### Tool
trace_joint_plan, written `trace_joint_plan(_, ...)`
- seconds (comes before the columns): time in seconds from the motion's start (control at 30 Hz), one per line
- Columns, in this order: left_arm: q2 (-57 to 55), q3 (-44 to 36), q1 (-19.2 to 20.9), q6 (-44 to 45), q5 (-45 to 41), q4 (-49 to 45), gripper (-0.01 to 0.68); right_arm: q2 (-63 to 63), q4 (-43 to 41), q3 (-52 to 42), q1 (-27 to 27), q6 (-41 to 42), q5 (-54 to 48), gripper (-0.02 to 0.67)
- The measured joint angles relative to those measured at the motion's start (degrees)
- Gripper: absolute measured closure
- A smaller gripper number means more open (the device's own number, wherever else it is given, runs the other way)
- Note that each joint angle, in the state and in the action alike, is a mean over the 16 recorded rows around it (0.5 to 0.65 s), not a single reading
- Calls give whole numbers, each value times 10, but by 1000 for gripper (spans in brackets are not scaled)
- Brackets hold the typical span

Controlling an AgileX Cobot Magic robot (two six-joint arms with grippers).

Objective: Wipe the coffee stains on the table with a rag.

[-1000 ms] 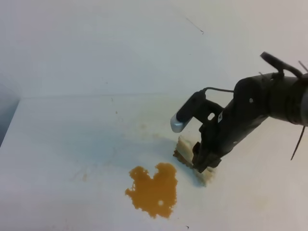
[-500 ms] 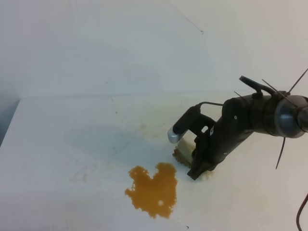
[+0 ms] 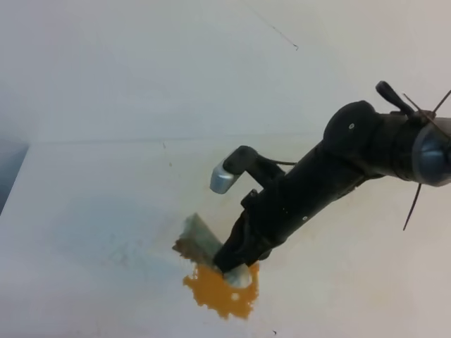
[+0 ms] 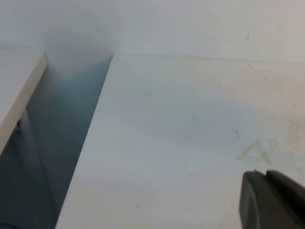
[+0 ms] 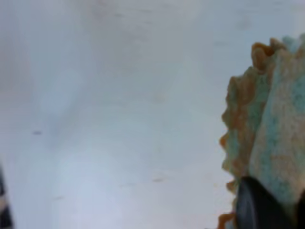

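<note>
The coffee stains [image 3: 218,292] are an orange-brown puddle near the front of the white table [image 3: 91,211]. My right gripper [image 3: 230,265] reaches in from the right and is shut on the rag [image 3: 196,238], a cream cloth with brown edges. The rag lies on the puddle's upper edge and trails off to the upper left. In the right wrist view the rag [image 5: 267,138] fills the right side, stained orange along its edge, with one dark finger [image 5: 259,205] on it. Only a dark part of my left gripper [image 4: 272,200] shows, at the bottom right of the left wrist view.
A white wall [image 3: 176,63] rises behind the table. The table's left edge drops into a dark gap [image 4: 62,143], with another white surface [image 4: 19,90] beyond it. Faint tan smudges [image 4: 259,150] mark the tabletop.
My right gripper closed on the rag and dragged it left and forward, from beside the puddle's right side onto its upper edge.
</note>
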State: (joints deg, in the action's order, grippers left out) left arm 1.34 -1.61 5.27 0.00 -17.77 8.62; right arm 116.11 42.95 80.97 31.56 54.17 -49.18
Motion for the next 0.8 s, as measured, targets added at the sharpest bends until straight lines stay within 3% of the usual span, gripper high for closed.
trace_joint_plan(0.17,1,-3,0,0,0,0,677,18,82,3,17,57,-65,610)
trace_joint_plan(0.33,0,-1,0,0,0,0,677,50,108,3,34,64,-78,611)
trace_joint_plan(0.8,0,1,0,0,-1,0,677,99,113,4,44,12,77,611)
